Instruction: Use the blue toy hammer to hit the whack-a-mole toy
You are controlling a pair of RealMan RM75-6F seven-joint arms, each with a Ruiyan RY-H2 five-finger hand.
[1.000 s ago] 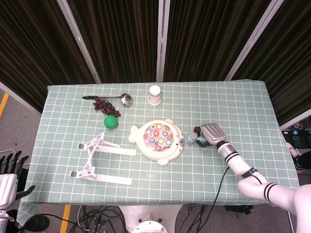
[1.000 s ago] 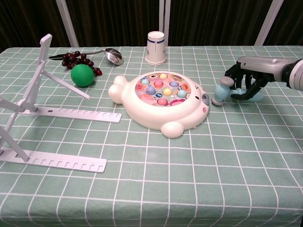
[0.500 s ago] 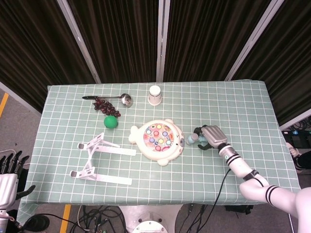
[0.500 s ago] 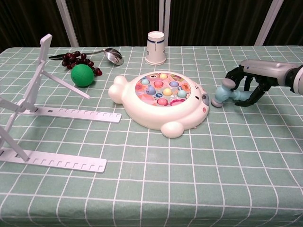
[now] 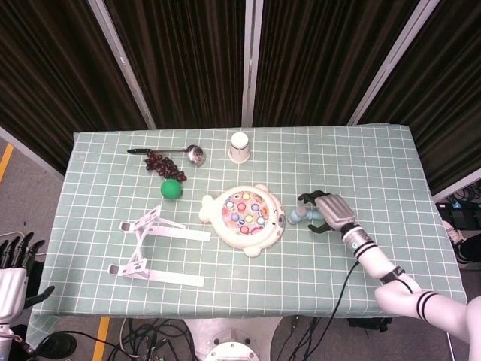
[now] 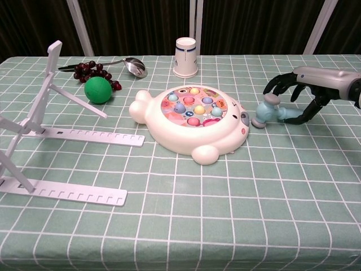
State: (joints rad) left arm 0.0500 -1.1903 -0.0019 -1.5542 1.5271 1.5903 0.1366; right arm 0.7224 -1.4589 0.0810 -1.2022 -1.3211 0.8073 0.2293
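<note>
The blue toy hammer (image 6: 274, 112) lies on the table just right of the white whack-a-mole toy (image 6: 192, 118), its grey-capped head nearest the toy. My right hand (image 6: 307, 90) arches over the handle's far end with fingers spread and raised; one dark fingertip (image 6: 306, 117) touches the handle's end. In the head view the hammer (image 5: 294, 217) pokes out to the left from under the right hand (image 5: 331, 211), beside the toy (image 5: 245, 215). My left hand (image 5: 13, 271) hangs off the table's near left corner, fingers straight and apart, holding nothing.
A white folding stand (image 6: 53, 121) takes up the left side. A green ball (image 6: 97, 90), dark grapes (image 6: 90, 69), a ladle (image 6: 133, 65) and a white paper cup (image 6: 186, 57) sit along the far side. The green checked cloth (image 6: 225, 214) covers the table.
The right hand's fingers went from curled around the handle to spread and lifted, and the hand slid right toward the handle's end. The hammer barely shifted. The left hand stayed put.
</note>
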